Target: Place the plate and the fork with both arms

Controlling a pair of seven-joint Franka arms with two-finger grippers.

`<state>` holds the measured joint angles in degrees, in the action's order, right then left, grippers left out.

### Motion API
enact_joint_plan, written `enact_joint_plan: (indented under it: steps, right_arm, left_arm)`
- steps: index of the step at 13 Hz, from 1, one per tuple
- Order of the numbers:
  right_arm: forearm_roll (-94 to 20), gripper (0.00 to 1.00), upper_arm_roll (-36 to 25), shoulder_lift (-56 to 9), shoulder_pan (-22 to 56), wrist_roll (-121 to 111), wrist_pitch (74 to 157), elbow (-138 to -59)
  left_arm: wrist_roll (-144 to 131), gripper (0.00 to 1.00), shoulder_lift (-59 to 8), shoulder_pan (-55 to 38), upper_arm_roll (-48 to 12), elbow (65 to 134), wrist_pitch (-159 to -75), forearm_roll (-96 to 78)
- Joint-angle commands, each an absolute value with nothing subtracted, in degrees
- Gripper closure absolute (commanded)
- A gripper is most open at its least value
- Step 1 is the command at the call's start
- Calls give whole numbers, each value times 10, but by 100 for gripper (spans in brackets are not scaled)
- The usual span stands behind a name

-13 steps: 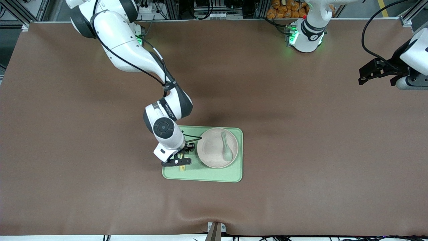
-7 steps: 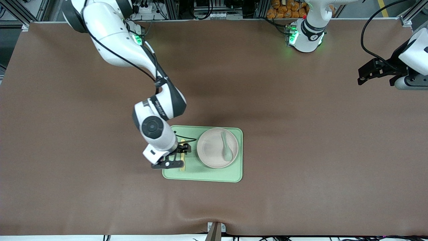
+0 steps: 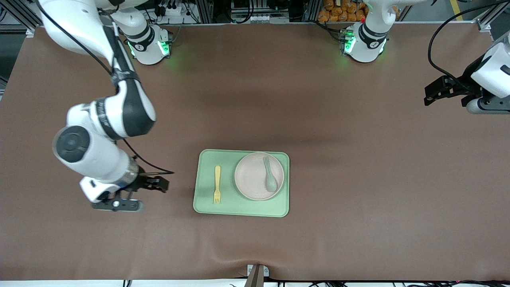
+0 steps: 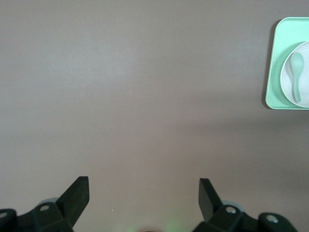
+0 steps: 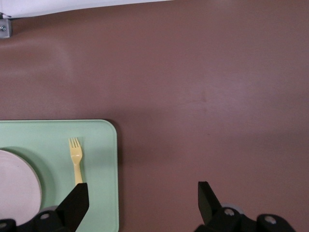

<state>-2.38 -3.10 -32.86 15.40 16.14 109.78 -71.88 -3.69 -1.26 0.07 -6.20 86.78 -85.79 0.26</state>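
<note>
green tray loaded, both grippers clear

right gripper [image 3: 131,195] over bare brown table [image 3: 358,179] at right arm's end, jaws wide, empty. smooth rectangular tray [image 3: 241,211] holds pale yellow plastic fork [image 3: 217,189] beside round cream plate [image 3: 255,176]; grey-green spoon [image 3: 269,174] in plate. left gripper [image 3: 436,89] waits, open, empty.

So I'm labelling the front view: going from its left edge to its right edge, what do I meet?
Right claw → fork on the tray → plate → spoon lying in the plate → left claw.
</note>
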Motion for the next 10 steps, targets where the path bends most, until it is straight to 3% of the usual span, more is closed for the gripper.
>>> enact_joint_plan:
  steps: [1, 8, 10]
  right_arm:
    - [-31, 0, -21, -285, 105, 110, 1058, -737]
    - [-25, 0, -23, -167, 23, 33, 937, -762]
    - [-25, 0, -22, -118, -4, 26, 934, -800]
  left_arm:
    - [-47, 0, -9, 3, -67, 868, -860, 15]
    - [-47, 0, 0, 4, -66, 867, -855, 15]
    - [-48, 0, 0, 1, -67, 868, -854, 15]
